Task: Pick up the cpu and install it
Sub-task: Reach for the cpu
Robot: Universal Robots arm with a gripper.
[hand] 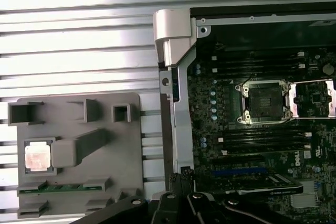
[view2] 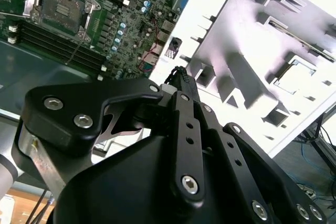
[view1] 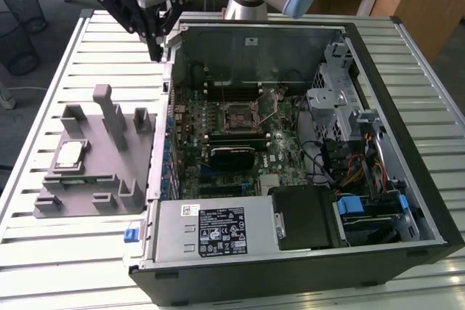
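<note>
Exterior view: black gripper (view1: 155, 51) has its fingertips pinched together on nothing. It hangs above the white slatted table (view1: 65, 266), just outside the open black computer case (view1: 254, 279). The small silvery square cpu (view1: 70, 153) lies flat in a recess of the grey plastic fixture (view1: 94, 173), well apart from the gripper. The square black motherboard socket (view1: 240, 115) is bare.

Risks: closed fingers coming down could strike the chip or the fixture's upright posts. An off-centre grip could tilt the cpu and bend socket pins.

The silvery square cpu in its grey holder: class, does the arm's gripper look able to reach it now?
Probably yes: the silvery square cpu lies uncovered in the grey plastic holder, open from above; the black gripper hangs off to one side.
</note>
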